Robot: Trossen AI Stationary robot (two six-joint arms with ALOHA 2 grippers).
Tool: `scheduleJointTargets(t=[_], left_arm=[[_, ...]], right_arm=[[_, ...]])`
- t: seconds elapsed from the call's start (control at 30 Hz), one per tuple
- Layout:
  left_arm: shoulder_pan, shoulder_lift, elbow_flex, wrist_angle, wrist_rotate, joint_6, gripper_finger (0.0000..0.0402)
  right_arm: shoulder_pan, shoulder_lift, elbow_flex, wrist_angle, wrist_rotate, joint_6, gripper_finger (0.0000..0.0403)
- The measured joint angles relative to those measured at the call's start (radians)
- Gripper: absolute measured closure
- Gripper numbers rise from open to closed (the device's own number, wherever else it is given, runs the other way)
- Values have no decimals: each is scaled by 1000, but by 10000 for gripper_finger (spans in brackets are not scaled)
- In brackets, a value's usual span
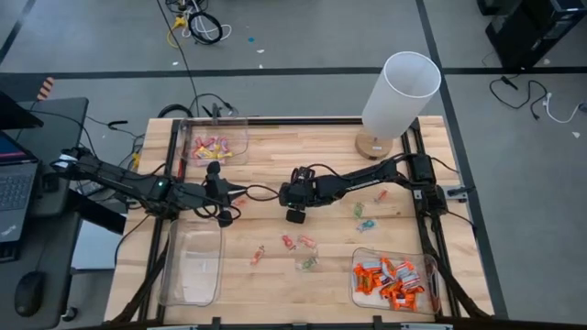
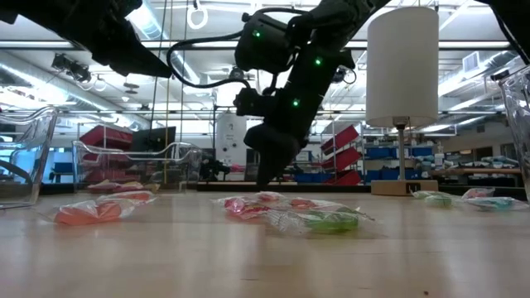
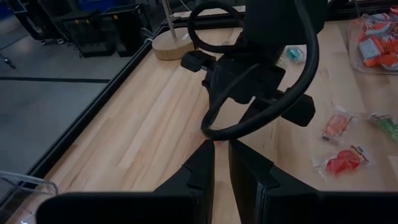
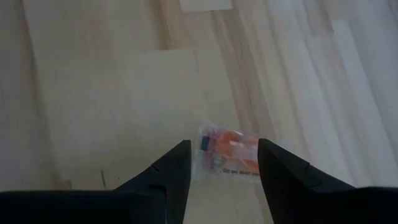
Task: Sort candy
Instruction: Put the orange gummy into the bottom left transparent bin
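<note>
The right end effector (image 4: pixel 221 165) hangs over the middle of the table (image 1: pixel 303 137) with its fingers apart, and one wrapped candy (image 4: pixel 229 152) with orange on it lies flat on the wood right between the tips, not gripped. The left end effector (image 3: pixel 221 163) sits just beside it with fingers nearly together and nothing visible between them. More loose candy (image 1: pixel 303 243) lies scattered nearer the front edge, and from the low view that candy is in plain sight.
</note>
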Motion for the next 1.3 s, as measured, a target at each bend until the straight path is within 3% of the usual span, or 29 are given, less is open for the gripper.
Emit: scheduleJointTargets(t=[0.73,0.87,1.2,1.3], left_arm=[[0,0,0,-4,0,-4,353],[0,0,0,-4,1,-4,353],[0,0,0,-6,1,-4,353],[0,0,0,-6,2,-4,353]], right_arm=[[0,59,3,11,3,69,241],[0,59,3,13,1,69,268],[1,61,2,13,3,63,387],[7,56,0,11,2,54,398]])
